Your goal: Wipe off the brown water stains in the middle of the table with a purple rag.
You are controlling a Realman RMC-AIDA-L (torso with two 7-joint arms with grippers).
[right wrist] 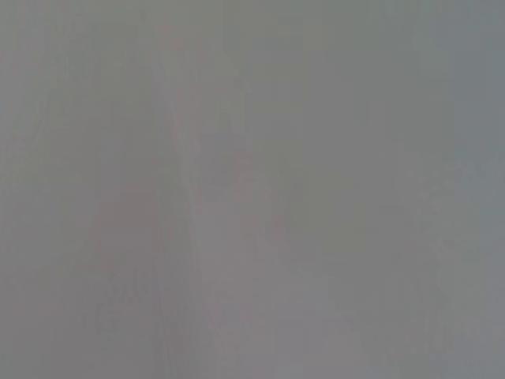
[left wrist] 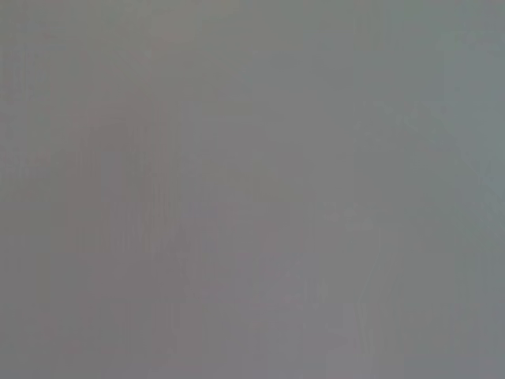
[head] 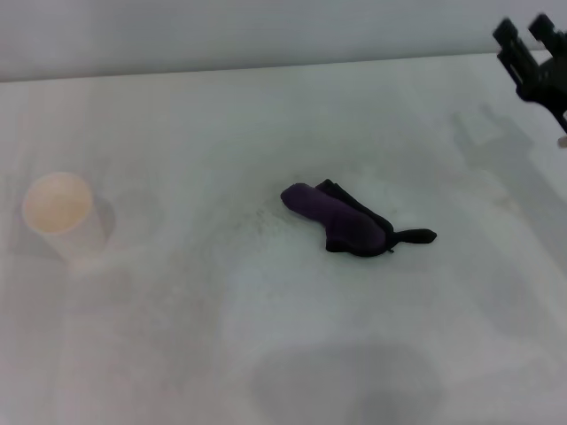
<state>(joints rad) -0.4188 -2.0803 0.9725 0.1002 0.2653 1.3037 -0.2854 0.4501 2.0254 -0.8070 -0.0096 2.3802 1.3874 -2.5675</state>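
The purple rag (head: 341, 218) lies bunched up in a soft, lumpy roll near the middle of the smooth white tabletop (head: 266, 354), with black trim along its edge and a thin black tail poking out on the right side. The right tool (head: 524, 37) is black and boxy and hangs up high at the far right corner, well apart from the rag, with its two stubby fingers spread apart and holding nothing. A round pale peach paper cup (head: 60, 212) stands far off on the left, and I cannot make out any brown stain.
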